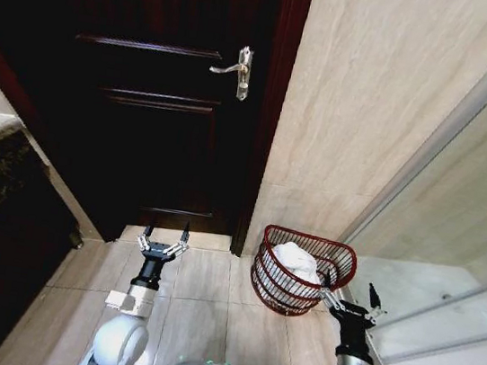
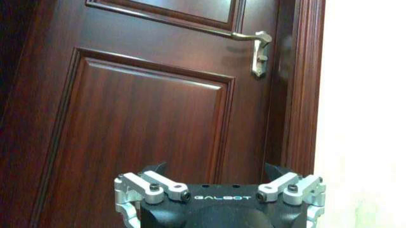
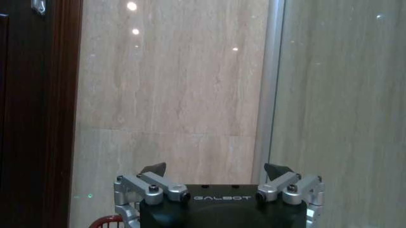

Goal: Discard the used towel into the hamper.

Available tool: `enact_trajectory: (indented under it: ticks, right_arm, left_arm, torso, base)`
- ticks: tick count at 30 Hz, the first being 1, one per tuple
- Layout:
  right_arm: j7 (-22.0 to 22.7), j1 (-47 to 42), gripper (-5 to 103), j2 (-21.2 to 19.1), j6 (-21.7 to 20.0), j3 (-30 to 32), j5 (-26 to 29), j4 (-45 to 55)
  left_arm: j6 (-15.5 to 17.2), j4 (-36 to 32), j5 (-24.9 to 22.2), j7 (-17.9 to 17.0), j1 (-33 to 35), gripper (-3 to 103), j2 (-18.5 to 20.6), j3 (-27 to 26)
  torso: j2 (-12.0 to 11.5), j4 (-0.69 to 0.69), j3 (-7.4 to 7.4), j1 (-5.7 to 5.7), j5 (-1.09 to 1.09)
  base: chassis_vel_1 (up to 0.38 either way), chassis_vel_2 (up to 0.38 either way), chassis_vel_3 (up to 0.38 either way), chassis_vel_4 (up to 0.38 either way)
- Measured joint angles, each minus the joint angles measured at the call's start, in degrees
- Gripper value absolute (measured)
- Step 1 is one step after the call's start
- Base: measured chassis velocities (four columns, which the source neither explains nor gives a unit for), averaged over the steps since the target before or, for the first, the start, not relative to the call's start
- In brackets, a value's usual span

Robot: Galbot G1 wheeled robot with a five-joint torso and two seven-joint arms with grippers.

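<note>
Left end effector: spread wide, empty, low before door. Right end effector: spread wide, empty, just beside hamper. Hamper on floor against wall, white towel inside; discard judged complete, nothing left

Silver arms, black wrists w/ GALBOT lettering; left claw, right claw: black tips, silver screwed linkages.

"GALBOT" on left gripper body, right gripper body
</note>
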Motion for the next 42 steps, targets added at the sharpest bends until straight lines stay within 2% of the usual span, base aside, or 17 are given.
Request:
enact_trajectory:
  ticks: [42]
  right_arm:
    - [1.3, -1.1, 100, -0.1, 0.2, -1.1, -1.6, 0.1]
  left_arm:
    - [-1.0, 0.7, -0.4, 0.0, 0.1, 100, -0.4, -0.2]
  torso:
    - [-9.7, 0.00, -6.17, -3.45, -0.01]
  base:
    - [0.002, -0.001, -0.001, 0.001]
